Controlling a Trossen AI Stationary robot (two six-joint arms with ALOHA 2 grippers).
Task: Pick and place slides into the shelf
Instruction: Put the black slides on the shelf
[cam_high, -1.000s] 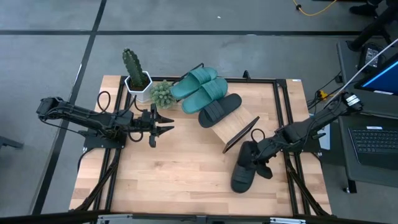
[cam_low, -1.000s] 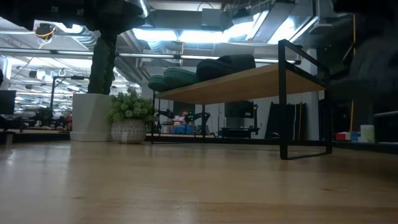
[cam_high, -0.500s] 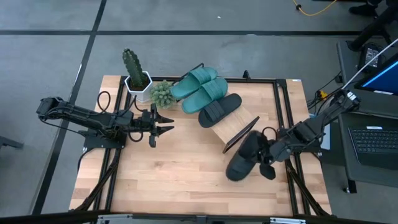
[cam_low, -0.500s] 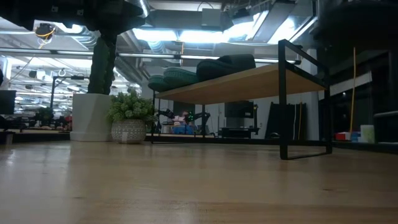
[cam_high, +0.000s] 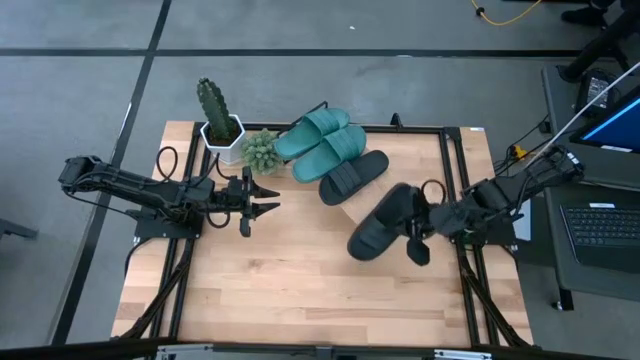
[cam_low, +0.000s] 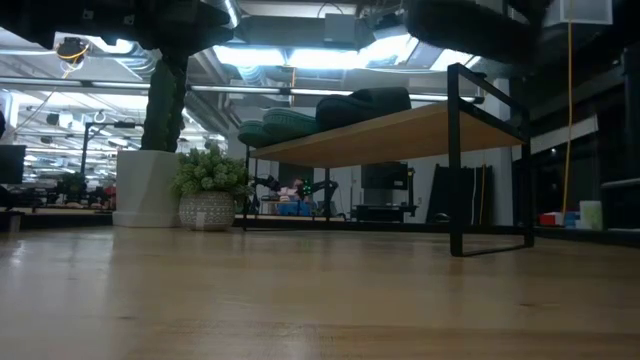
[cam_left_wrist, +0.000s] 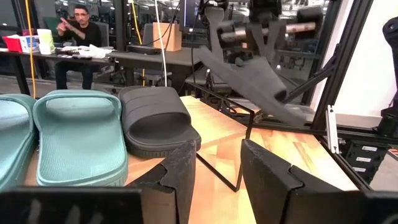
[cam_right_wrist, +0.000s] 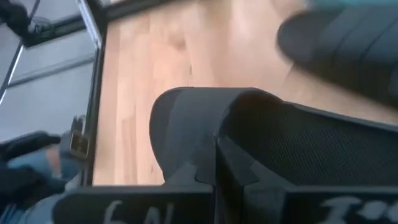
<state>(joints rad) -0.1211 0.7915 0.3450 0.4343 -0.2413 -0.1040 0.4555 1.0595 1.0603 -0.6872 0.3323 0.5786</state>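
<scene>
Right pincer: your right pincer (cam_high: 432, 222) is closed on the second black slide (cam_high: 383, 222), gripping it by its side near the strap; the right wrist view shows the fingers (cam_right_wrist: 205, 167) pinched together on the slide's edge.
Held slide: you have it in the air over the near end of the shelf (cam_low: 400, 128), sole tilted, toe pointing toward the middle of the worktop (cam_high: 300, 290). The left wrist view shows it hanging above the shelf's black frame, clear of the board.
Shelf: the slanted wood board carries three slides side by side. The two teal slides (cam_high: 322, 140) lie at the end nearest the plants, and the first black slide (cam_high: 352, 177) sits just beside them.
Gap: between the first black slide and the held one you can see a bare strip of board.
Left pincer: your left pincer (cam_high: 262, 198) hovers over the worktop's left half with its fingers spread apart, gripping nothing, well apart from the shelf.
Plants: a cactus (cam_high: 213, 108) in a white pot and a small leafy plant (cam_high: 260, 150) stand at the far left corner, near the teal slides.
</scene>
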